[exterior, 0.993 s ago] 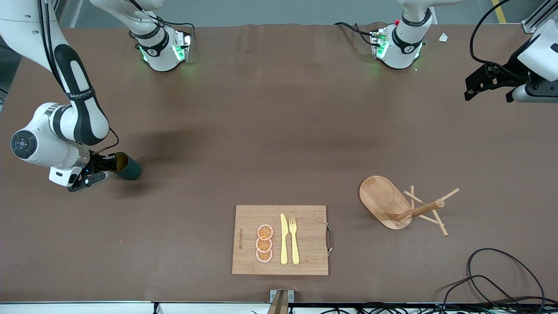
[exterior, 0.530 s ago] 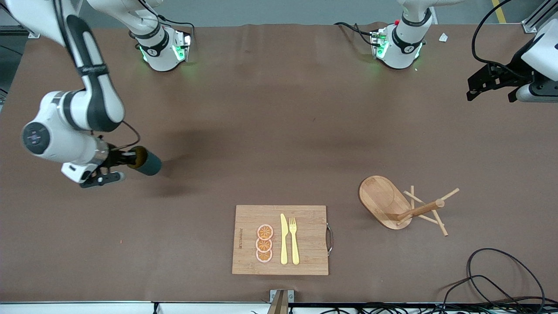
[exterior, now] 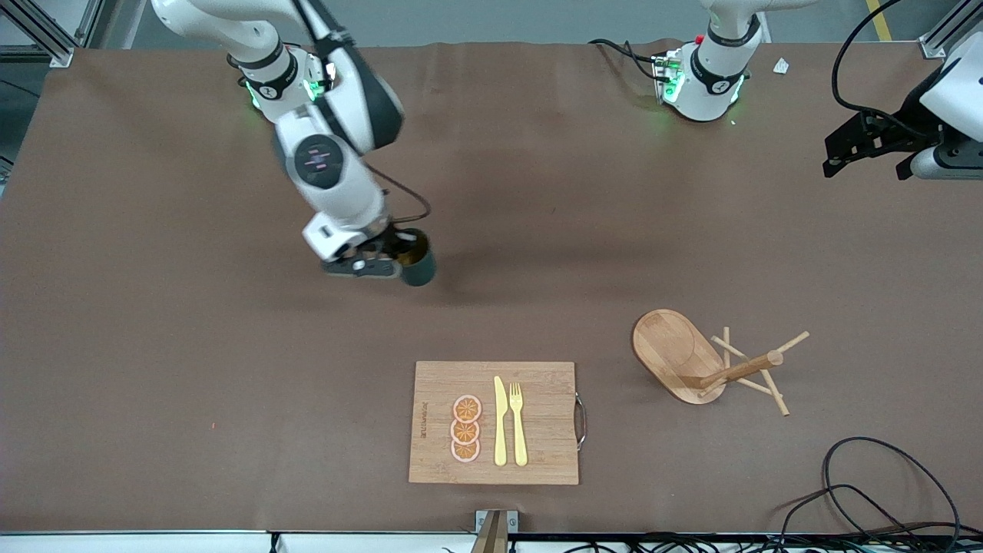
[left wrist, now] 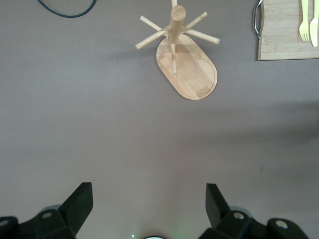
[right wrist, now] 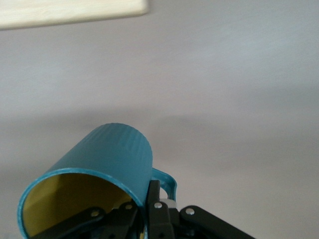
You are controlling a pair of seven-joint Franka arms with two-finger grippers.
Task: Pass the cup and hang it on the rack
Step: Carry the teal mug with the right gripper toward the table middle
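Big brown counter (exterior: 537, 230) with a matte cloth-like cover, slightly wrinkled. Grey floor (exterior: 491, 19) past the 12 o'clock edge, with a yellow line (exterior: 880, 19) at 1 o'clock. Aluminium framing (exterior: 46, 31) sits around 11. Black cables (exterior: 883, 491) loop at 5 o'clock.

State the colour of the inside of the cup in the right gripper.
Yellowish inside, teal-green outside: the cup, held in the right gripper, shows this best in the right wrist view.
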